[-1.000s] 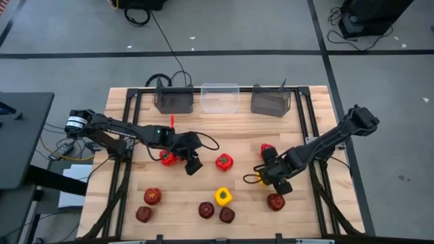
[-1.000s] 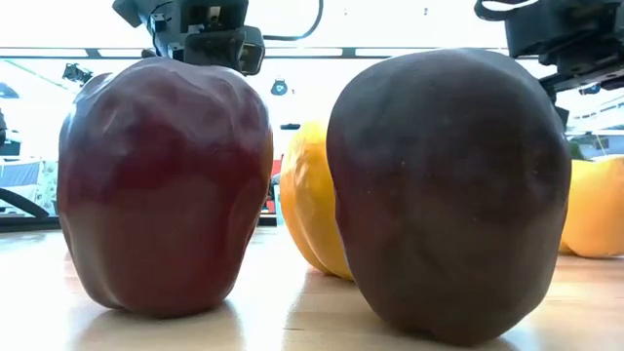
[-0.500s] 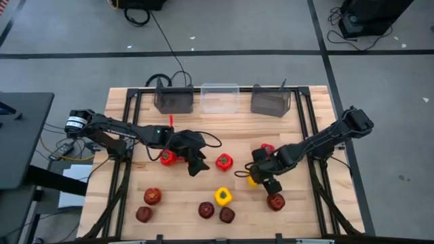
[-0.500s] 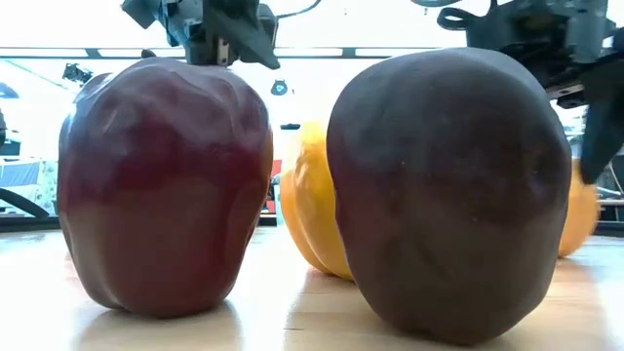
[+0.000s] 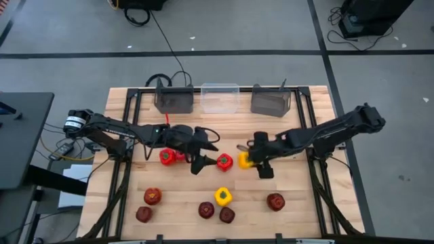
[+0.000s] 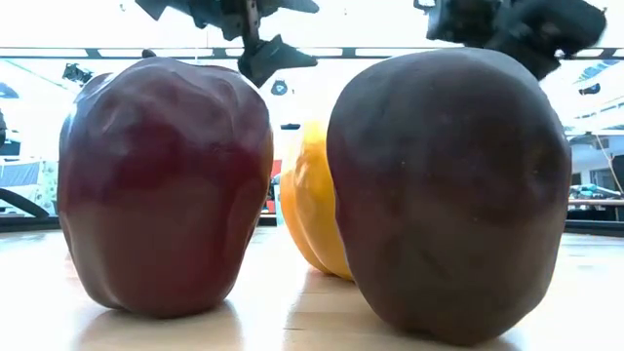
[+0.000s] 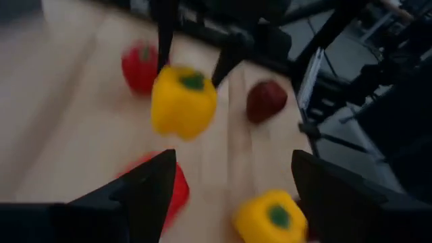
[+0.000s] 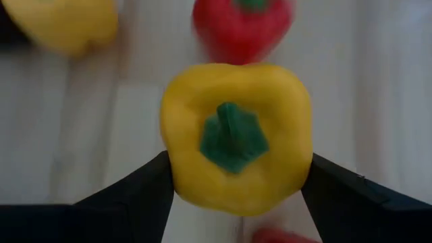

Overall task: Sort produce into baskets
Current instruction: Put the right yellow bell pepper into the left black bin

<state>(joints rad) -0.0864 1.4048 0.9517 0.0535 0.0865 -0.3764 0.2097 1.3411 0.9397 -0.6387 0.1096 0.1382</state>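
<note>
The right tool (image 5: pixel 252 161) is clenched around a yellow pepper (image 5: pixel 245 160) and carries it over the middle of the bench (image 5: pixel 298 203); in the right wrist view the pepper (image 8: pixel 236 138) sits between both fingers with its green stem facing the camera. The left tool (image 5: pixel 203 160) is released, its fingers spread, and it hovers just beside a red pepper (image 5: pixel 224 161). The two tools are near each other, so I think the main danger is a collision, which could knock the yellow pepper out of the grip. The pepper is round and smooth, so it could also slip during the travel to the baskets at the far edge: two dark grey bins (image 5: pixel 173 101) and a clear bin (image 5: pixel 219 99) between them.
</note>
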